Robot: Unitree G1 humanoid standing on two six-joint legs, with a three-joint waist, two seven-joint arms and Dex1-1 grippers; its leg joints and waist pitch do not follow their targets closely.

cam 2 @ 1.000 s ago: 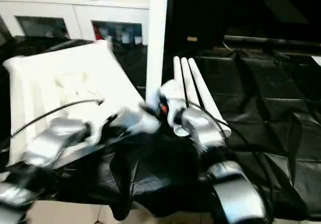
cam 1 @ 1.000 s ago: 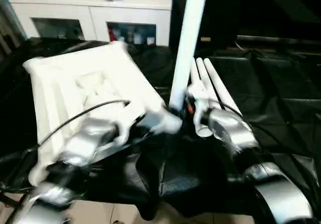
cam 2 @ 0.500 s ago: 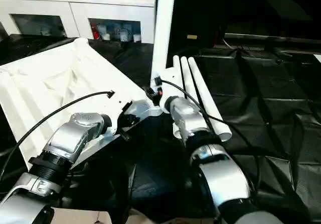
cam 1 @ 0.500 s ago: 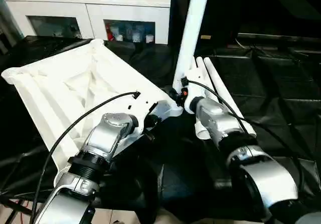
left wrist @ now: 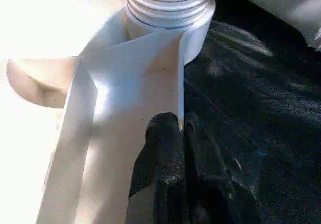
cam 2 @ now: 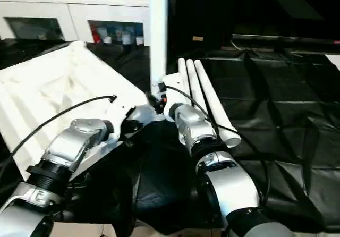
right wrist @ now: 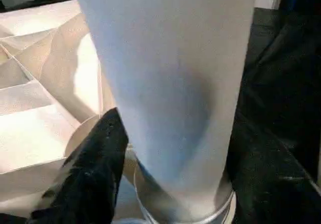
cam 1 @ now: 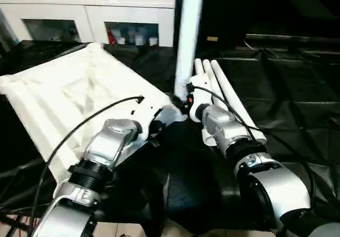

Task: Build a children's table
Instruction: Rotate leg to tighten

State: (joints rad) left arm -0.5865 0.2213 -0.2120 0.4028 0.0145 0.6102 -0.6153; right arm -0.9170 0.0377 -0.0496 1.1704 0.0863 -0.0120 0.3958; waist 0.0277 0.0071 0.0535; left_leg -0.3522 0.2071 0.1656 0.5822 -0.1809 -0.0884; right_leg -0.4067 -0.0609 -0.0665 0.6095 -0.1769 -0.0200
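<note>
White plastic rectangular tabletop (cam 1: 69, 96), ribbed underside up, lying flat on the black cloth. One long white tubular leg (cam 1: 187, 40) stands upright at tabletop's near right corner, threaded end seated in the rounded corner socket (left wrist: 168, 13). Three more white tubular legs (cam 1: 226, 96) lie side by side just right of that corner.

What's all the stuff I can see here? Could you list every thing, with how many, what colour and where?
Tabletop: one, white, ribbed underside up, on the left.
Upright leg: one, white, standing at the tabletop's near right corner.
Spare legs: three, white, lying side by side on the cloth to the right.
Cloth: one, black, under everything.
Cabinet: one, white, glass doors, at the back.
Left gripper: black fingers, pinching the tabletop's edge rib.
Right gripper: at the upright leg's base.
</note>
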